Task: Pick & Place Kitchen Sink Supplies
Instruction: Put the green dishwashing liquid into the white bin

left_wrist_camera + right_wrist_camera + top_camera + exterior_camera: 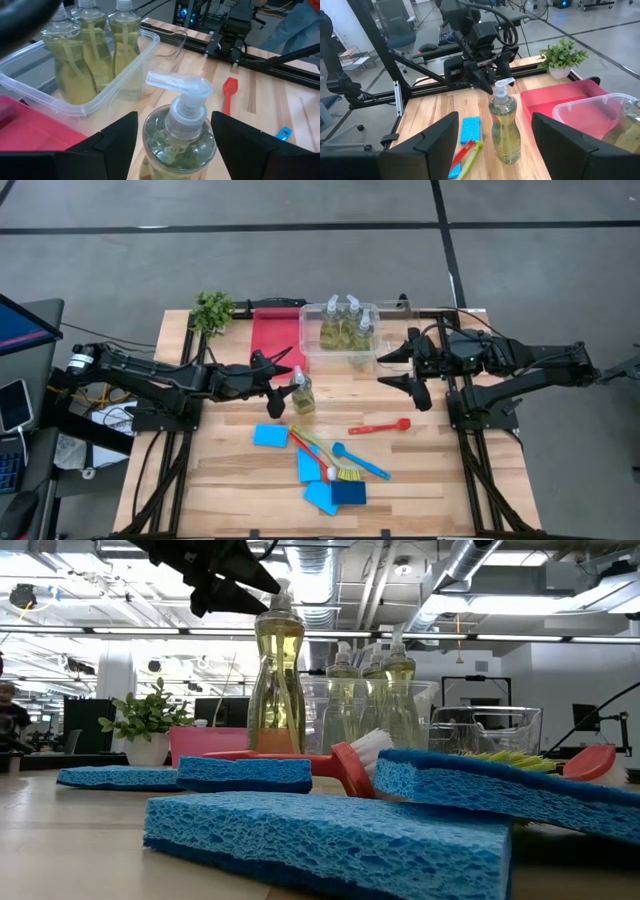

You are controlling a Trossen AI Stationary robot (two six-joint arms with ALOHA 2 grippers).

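High view, done: three bottles (345, 325) already stand in the clear bin (312, 350) at the back of the table (460, 480).
High view, left to do: one bottle (301, 393) stands on the bare wood just in front of that bin. Four blue sponges (270, 436) and the red brush (380, 426), blue brush (360, 461) and yellow brush (322, 448) lie out in the middle too. I think the job is well short of half done.
High view, my claws: my left claw (281, 384) is right beside the lone bottle, fingers spread wide, holding nothing. My right claw (404, 370) waits near the bin, also spread and empty.
Low view, bottle: it stands straight up, long way up and down, pump on top. The sponges lie flat in front of it.
Left wrist view, bottle: the pump head (179, 84) sits between my two dark fingers (114, 135), which do not touch it. The spout points toward the bin.
Right wrist view, bottle: it stands tall beside the red tray (560, 100), my left claw just above its pump.
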